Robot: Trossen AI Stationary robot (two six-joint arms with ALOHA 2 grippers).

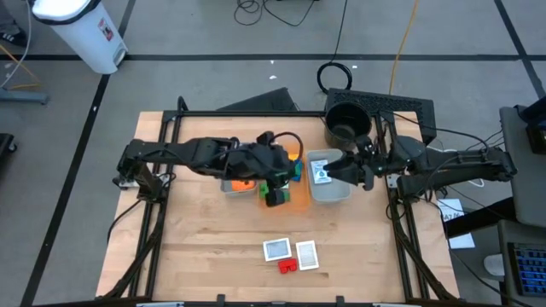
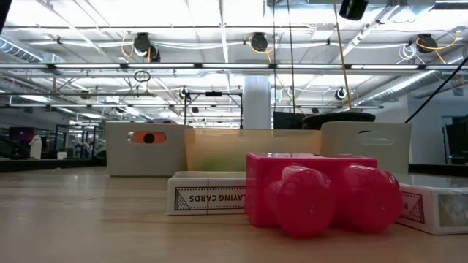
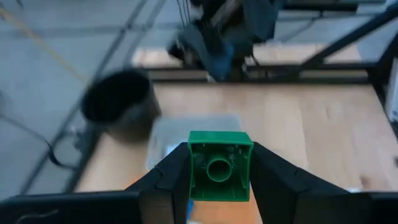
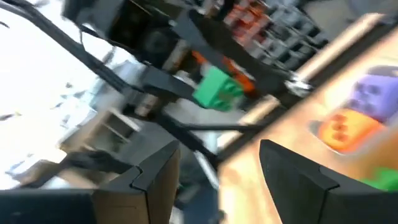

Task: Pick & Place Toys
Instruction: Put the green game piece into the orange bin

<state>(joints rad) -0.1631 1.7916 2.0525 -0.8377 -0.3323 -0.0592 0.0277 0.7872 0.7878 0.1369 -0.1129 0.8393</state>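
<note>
**Helper:** What do you have in your left gripper (image 3: 214, 180)?

**Me:** A green brick (image 3: 219, 167). My two fingers are closed on its sides and the round hole faces me. It is square and chunky, bright green, with no long side that I can see.

**Helper:** Where is it?

**Me:** Up off the table, over the orange tray (image 1: 297, 191). From above, my left gripper (image 1: 275, 189) hangs right there.

**Helper:** And where should it go?

**Me:** I think into the grey tray (image 1: 330, 189), just beside the orange one, straight ahead of my left fingers. My right arm is the nearer one, but my left has the brick.

**Helper:** What about your right gripper (image 1: 351, 167)?

**Me:** It waits above the grey tray. Its fingers are apart and hold nothing.

**Helper:** Anything further off?

**Me:** The black bucket (image 1: 347, 124) sits past the grey tray. A red brick (image 1: 287, 265) and two cards (image 1: 276, 249) lie close together, near the front.
</note>
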